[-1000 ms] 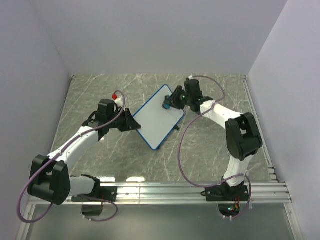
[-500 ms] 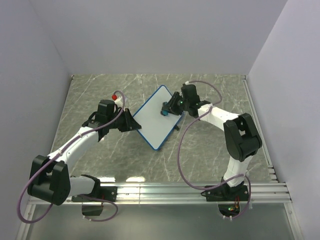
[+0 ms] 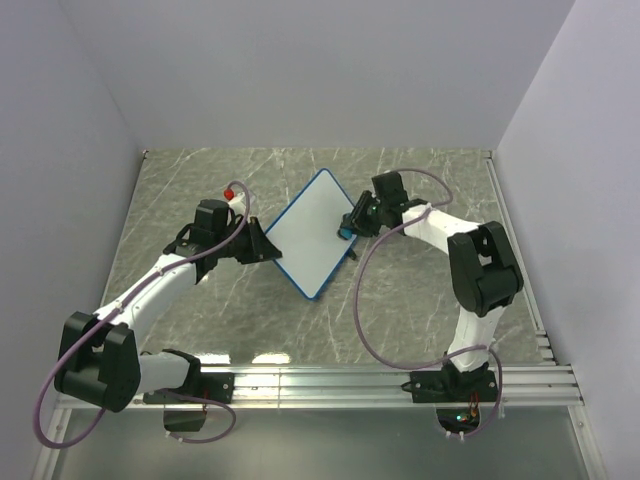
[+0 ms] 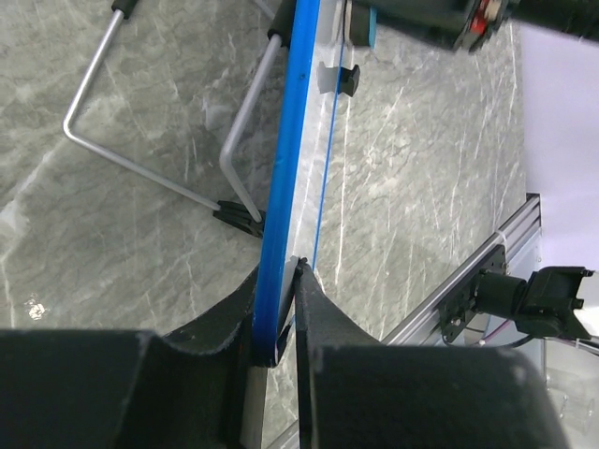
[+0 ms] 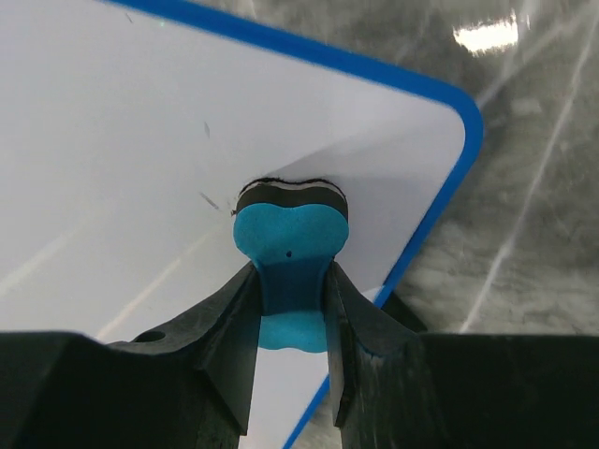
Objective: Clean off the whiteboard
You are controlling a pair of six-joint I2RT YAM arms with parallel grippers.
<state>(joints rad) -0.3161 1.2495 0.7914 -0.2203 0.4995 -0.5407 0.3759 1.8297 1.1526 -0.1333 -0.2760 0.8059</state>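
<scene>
- The whiteboard sits mid-surface between the two arms. It's propped on its wire stand and looks tilted rather than flat.
- The left tool is pinched narrow onto the blue frame at the board's near-left edge, so I'd say it's just there to steady the thing.
- The right tool is clamped on the blue eraser, with the dark felt face pressed against the white face, close to a rounded corner on the right side.
- Progress-wise the board reads as basically clean. There's no scribble anywhere in the overhead view.
- In the right wrist view all I can spot is a couple of tiny dark flecks just left of the eraser and a bit above it. They could be leftover ink or just dust, honestly can't tell.
- My guess is this is the tail end: one more pass over those flecks, maybe a sweep into that corner, and it's done.
- Caveat: the patch under the eraser and behind the right tool is hidden, so I can't vouch for that bit.
</scene>
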